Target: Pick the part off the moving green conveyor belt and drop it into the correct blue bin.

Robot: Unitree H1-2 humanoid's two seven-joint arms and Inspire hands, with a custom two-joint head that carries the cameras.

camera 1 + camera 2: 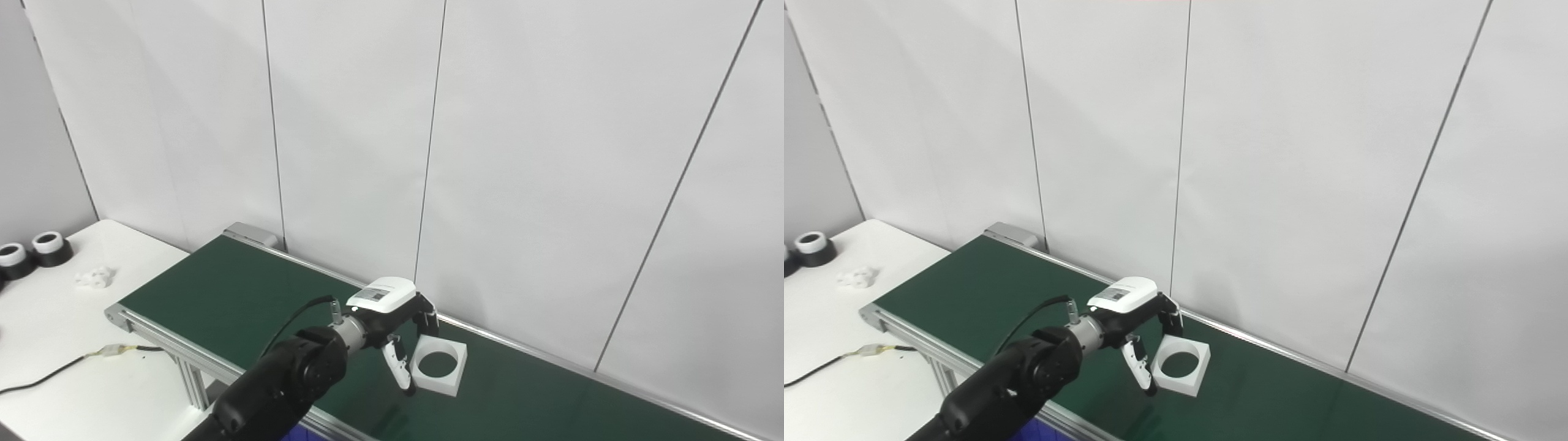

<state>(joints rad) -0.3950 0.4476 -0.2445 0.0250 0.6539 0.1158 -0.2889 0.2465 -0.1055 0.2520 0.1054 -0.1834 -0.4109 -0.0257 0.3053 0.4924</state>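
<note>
Left hand (401, 327) holds white part (439, 365) above belt (233, 294)

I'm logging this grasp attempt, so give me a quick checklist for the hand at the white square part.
1. Part off belt: the white square part is held above the green conveyor belt: ok.
2. Left hand at the part, fingers either side of its near corner: ok.
3. Fingers closed on the part: ok.
4. Contact with the part: ok.
5. Blue bin in view: not ok, only a blue sliver at the bottom edge.
6. Right hand: not in view.
</note>
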